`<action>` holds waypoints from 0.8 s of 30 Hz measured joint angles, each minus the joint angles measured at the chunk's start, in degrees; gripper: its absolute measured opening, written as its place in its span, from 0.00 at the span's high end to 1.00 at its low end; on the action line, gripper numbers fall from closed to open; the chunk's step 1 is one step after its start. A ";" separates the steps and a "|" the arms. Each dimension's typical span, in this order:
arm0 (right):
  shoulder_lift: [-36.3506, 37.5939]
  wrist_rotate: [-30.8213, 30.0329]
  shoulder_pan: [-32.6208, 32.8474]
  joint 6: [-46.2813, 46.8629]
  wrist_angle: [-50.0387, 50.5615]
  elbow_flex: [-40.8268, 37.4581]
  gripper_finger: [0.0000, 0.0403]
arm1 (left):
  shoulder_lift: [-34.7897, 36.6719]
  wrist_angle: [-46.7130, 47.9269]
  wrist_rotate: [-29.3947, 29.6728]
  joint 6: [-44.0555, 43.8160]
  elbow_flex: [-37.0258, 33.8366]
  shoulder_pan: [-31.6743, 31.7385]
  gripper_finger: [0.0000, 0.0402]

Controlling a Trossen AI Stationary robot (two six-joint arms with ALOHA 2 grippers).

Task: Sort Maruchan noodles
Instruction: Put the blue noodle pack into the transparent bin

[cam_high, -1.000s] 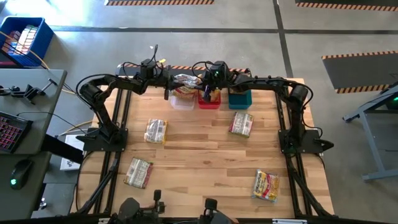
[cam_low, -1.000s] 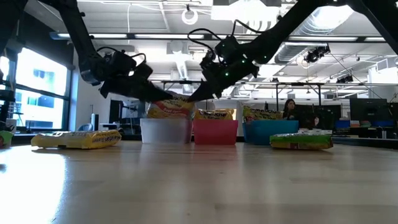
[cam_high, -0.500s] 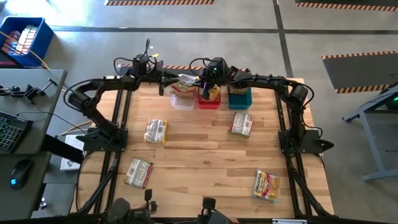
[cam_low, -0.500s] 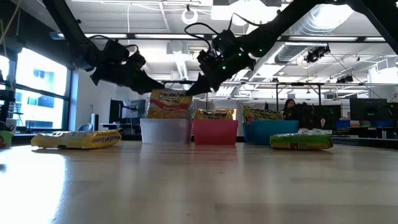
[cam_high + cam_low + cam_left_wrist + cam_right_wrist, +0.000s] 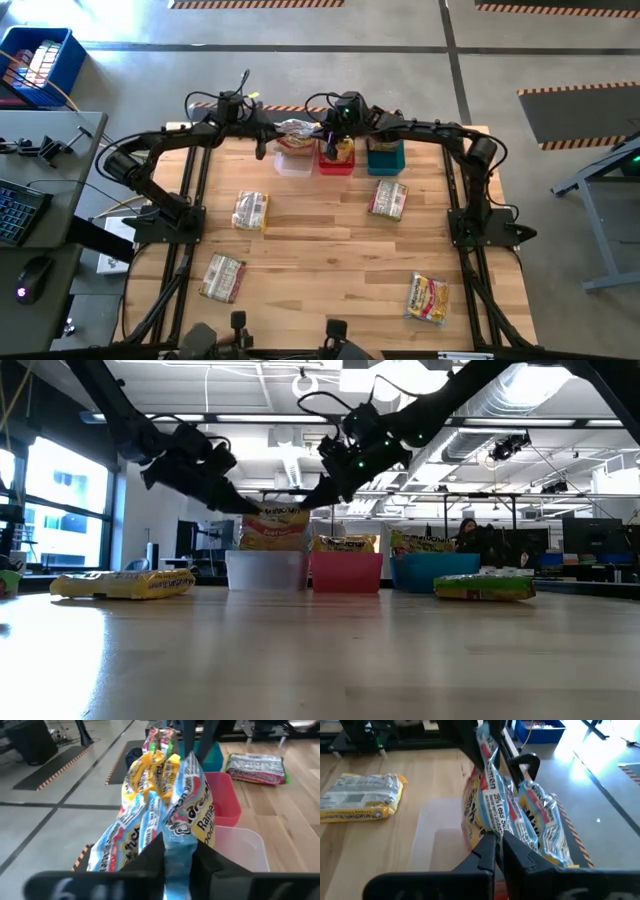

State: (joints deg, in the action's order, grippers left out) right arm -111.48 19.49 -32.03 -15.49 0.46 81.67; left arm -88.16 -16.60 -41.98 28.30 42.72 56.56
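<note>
One silvery-white packet (image 5: 272, 528) now stands nearly upright over the clear bin (image 5: 265, 571), where a second ago it lay slumped across the rim. You have it pinched from both sides: the left gripper (image 5: 176, 851) clamps one edge, the right gripper (image 5: 495, 841) is pressed shut on the opposite edge. Both have lifted slightly, so the packet looks straightened and ready to drop in with the others already there. I'd judge this sort nearly finished; release cleanly so it doesn't snag. Beside it sit the red bin (image 5: 336, 162) and teal bin (image 5: 385, 159), each holding packets. Four loose packets wait on the table (image 5: 320, 250): two left (image 5: 251, 211) (image 5: 223, 277), two right (image 5: 388, 199) (image 5: 427, 298).
</note>
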 joint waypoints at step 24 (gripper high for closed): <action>1.63 -2.53 0.45 0.26 7.91 0.03 0.92 | 0.15 -5.84 0.43 -2.53 0.00 -2.33 1.00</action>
State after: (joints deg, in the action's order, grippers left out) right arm -109.85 16.95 -31.58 -15.22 8.37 81.70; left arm -88.01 -22.44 -41.54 25.77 42.72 54.23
